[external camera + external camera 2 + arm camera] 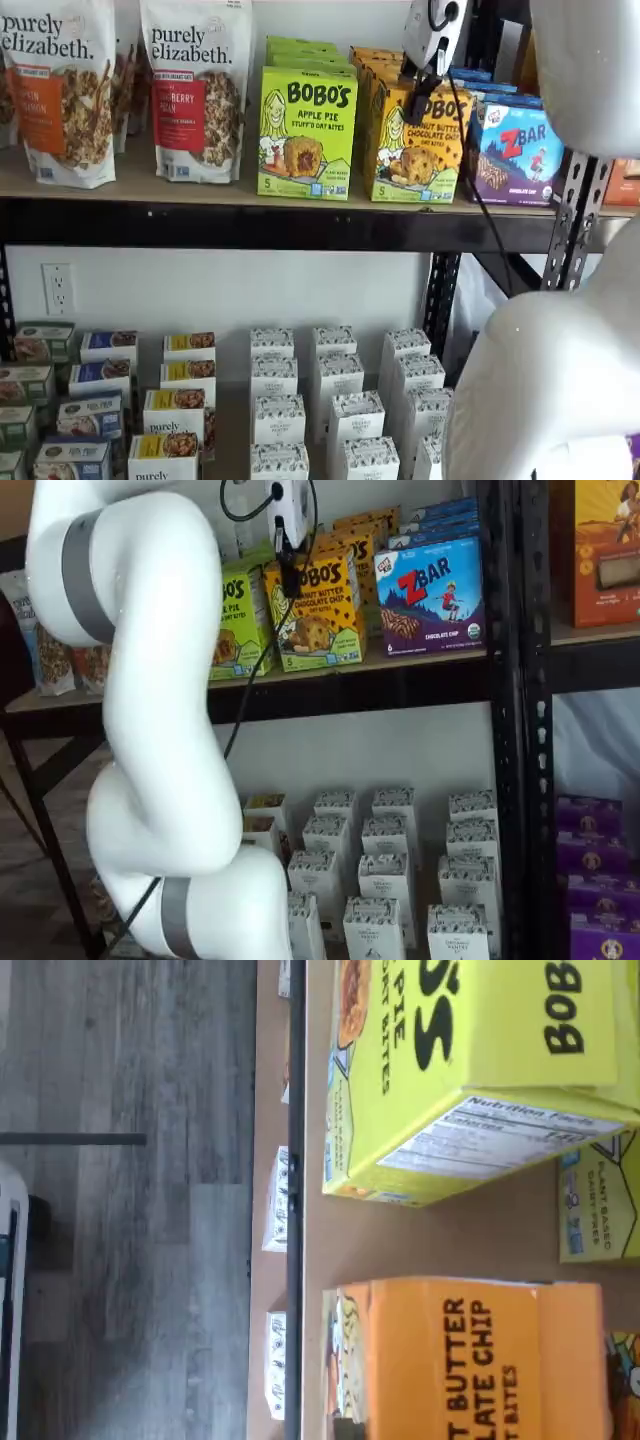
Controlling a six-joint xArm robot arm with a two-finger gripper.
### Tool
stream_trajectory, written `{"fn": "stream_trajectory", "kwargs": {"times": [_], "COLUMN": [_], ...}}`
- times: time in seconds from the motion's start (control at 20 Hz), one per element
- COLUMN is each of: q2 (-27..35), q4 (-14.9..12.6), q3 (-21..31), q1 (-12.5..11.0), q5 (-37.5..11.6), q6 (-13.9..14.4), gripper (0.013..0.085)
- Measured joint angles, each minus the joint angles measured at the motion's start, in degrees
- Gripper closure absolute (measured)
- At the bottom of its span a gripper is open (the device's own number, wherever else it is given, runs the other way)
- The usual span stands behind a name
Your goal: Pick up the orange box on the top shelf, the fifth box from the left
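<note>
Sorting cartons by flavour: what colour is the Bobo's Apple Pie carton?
Lime green with black lettering; the Apple Pie carton shows best in a shelf view.

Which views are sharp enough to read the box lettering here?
Wrist view: picture turned sideways, orange box lettering large and readable, slightly soft. Both shelf views: labels legible, but the gripper covers part of that box's front; the near arm looms large.

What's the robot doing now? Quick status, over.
Gripper at orange box front, jaw state unclear. Box standing on top shelf, not lifted. Green Apple Pie carton close alongside.
</note>
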Motion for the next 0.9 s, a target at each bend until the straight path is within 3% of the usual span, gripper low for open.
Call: {"fn": "stream_trajectory", "kwargs": {"times": [0.65, 0.9], "q2": [-4.19, -7.18], "q4": [-1.8, -1.35], "q3": [0.94, 1.45], "q1": [1.42, 1.43], "q5": [1.88, 4.13], "q6": [1.48, 1.89], "gripper": [0.073, 0.073]}}
